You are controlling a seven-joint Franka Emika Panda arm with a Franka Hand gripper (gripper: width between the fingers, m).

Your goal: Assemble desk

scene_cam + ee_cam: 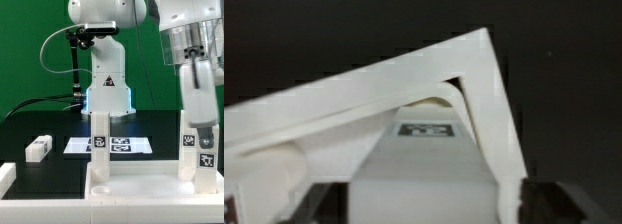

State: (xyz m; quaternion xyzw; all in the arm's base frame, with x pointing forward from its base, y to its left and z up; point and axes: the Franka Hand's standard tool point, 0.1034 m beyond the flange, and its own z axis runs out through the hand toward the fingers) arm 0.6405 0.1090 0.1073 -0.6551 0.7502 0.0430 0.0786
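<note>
The white desk panel [140, 192] lies flat at the front of the exterior view. One tagged leg [100, 148] stands upright on its corner toward the exterior view's left. My gripper [197, 80] comes down from above at the exterior view's right, open around a second tagged leg [197, 135] that stands upright on the panel's other corner. In the wrist view the leg [429, 185] stands between my dark fingers [322, 200], with the gripper [434, 208] over a corner of the panel [331, 105]. A third leg [38, 148] lies loose on the black table.
The marker board [125, 146] lies flat behind the panel, in front of the arm's base [108, 85]. A white block [6, 177] shows at the exterior view's left edge. A green wall stands behind.
</note>
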